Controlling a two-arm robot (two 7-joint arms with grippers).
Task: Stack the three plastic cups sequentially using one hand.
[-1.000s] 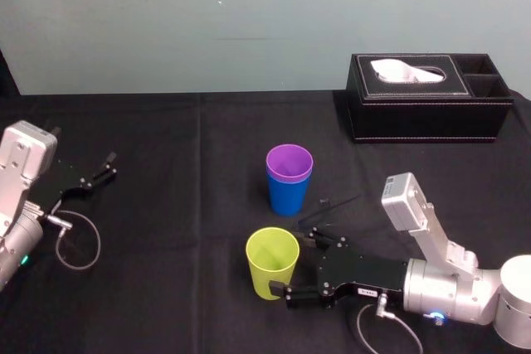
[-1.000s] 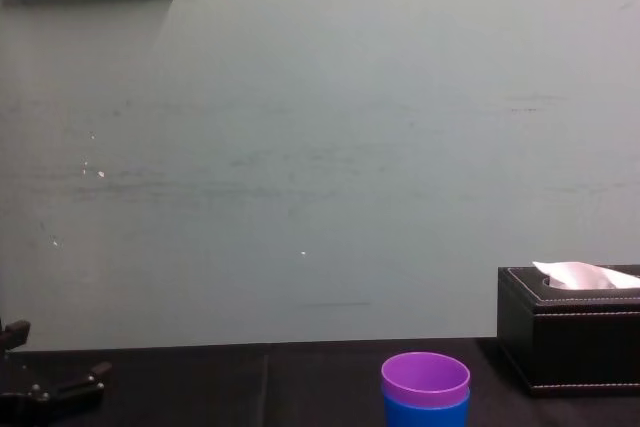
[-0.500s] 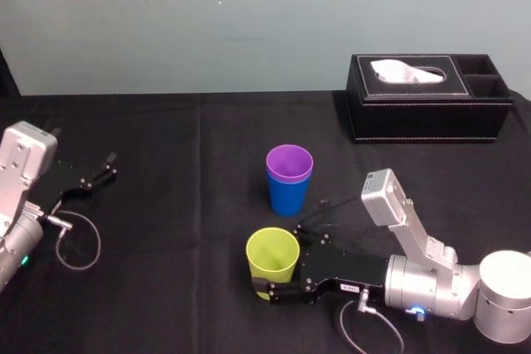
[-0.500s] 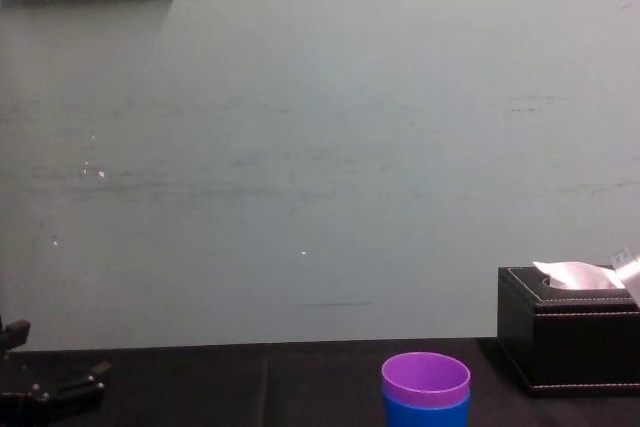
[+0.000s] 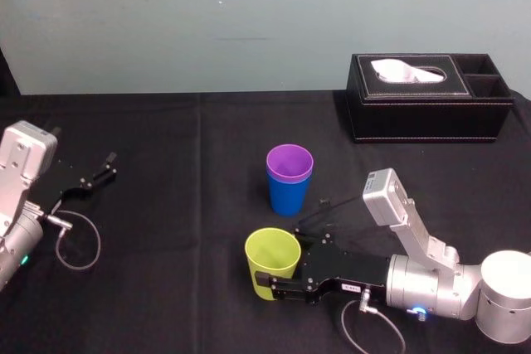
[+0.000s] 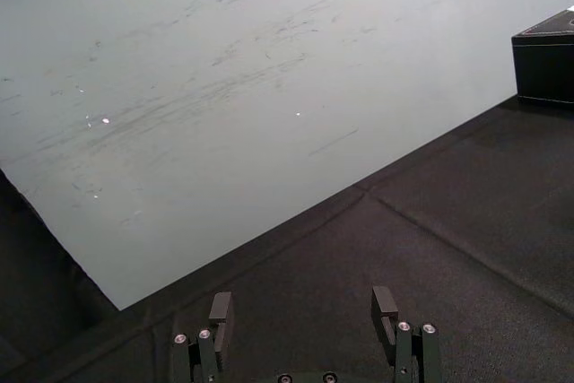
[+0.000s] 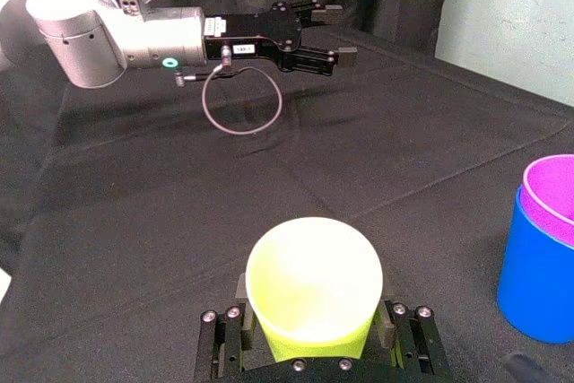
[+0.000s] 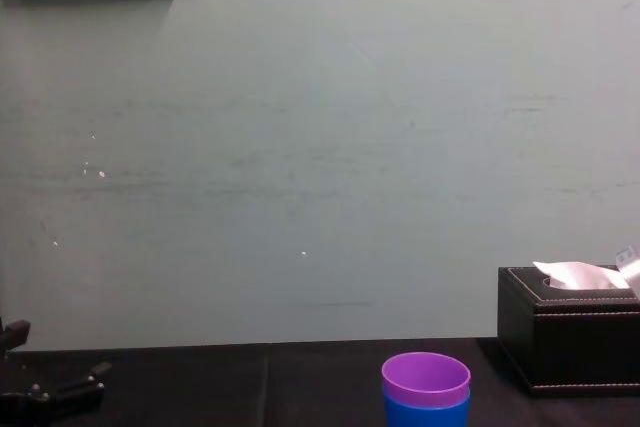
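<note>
The yellow-green cup [image 5: 272,256] stands upright near the table's front, and my right gripper [image 5: 282,269] reaches in from the right with a finger on each side of it. In the right wrist view both pads press the walls of the yellow-green cup [image 7: 310,291], so my right gripper [image 7: 314,316] is shut on it. Just behind, the purple cup [image 5: 289,163] sits nested in the blue cup [image 5: 288,195]; the chest view catches the purple rim [image 8: 425,377]. My left gripper [image 5: 101,173] lies parked at the far left, fingers apart around nothing [image 6: 305,311].
A black tissue box [image 5: 427,99] stands at the back right, well clear of the cups. A grey cable loop [image 5: 76,244] lies by the left arm. The black cloth [image 5: 182,205] between the left arm and the cups is bare.
My right gripper slid left until its fingers flanked the yellow-green cup, then they closed in on it. The nested purple and blue cups and the left arm stayed put.
</note>
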